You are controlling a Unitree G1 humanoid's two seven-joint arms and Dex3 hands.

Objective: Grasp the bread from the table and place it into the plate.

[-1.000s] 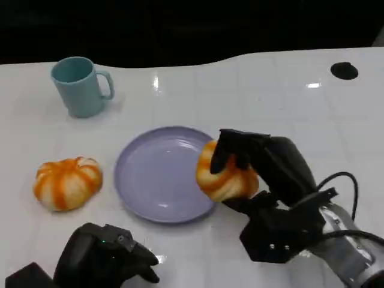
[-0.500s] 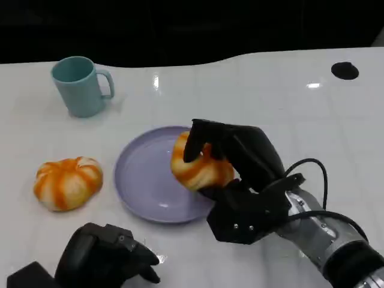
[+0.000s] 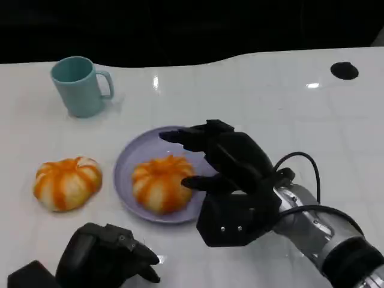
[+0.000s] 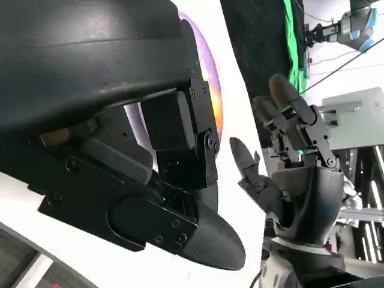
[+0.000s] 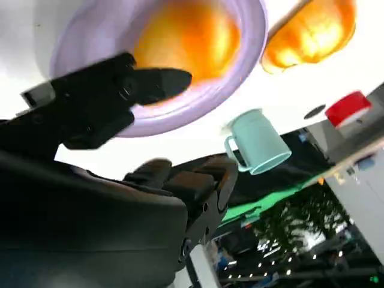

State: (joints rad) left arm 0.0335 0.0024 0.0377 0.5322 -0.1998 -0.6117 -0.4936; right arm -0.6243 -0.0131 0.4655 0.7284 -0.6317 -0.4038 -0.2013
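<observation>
White and glossy, the surface (image 3: 270,90) carries a round lilac plate (image 3: 129,165) with an orange-and-white striped, pumpkin-shaped bread roll (image 3: 159,183) lying in it, a second matching roll (image 3: 66,182) resting just beside the plate's left rim, and a teal handled mug (image 3: 78,85) standing well apart near the far left edge. Spread wide and holding nothing, the right robot hand (image 3: 219,159) hovers over the plate's right side with its fingers (image 3: 180,137) reaching above the roll, while the left robot hand (image 3: 105,258) sits low at the near edge with its fingers curled in on nothing
</observation>
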